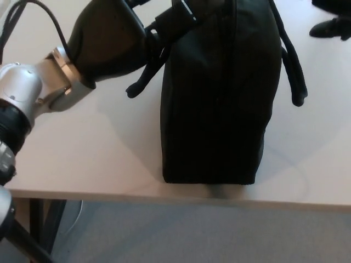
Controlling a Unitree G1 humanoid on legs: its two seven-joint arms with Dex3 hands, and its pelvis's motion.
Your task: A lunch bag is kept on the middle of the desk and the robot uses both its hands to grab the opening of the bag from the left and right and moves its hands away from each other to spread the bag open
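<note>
— Where's the lunch bag (219, 98)?

— Standing upright on the pale desk (82, 159), near its front edge, a seam running down its middle. A black strap (147, 76) hangs off its left side, another strap (292, 60) off its right.

— And relative to the fingers?

— The left hand (118, 44) is pressed against the bag's upper left corner; its fingers (175, 19) reach onto the top edge there, just above the left strap. Whether they actually pinch the fabric I cannot tell — black on black, and the top of the bag is cut off by the frame.

— The right hand?

— Only a dark sliver of the right hand (332, 24) shows at the upper right, apart from the bag and beyond the right strap. Its fingers are too cropped to judge.

— Anything else?

— Grey floor (192, 235) below the desk's edge.
</note>
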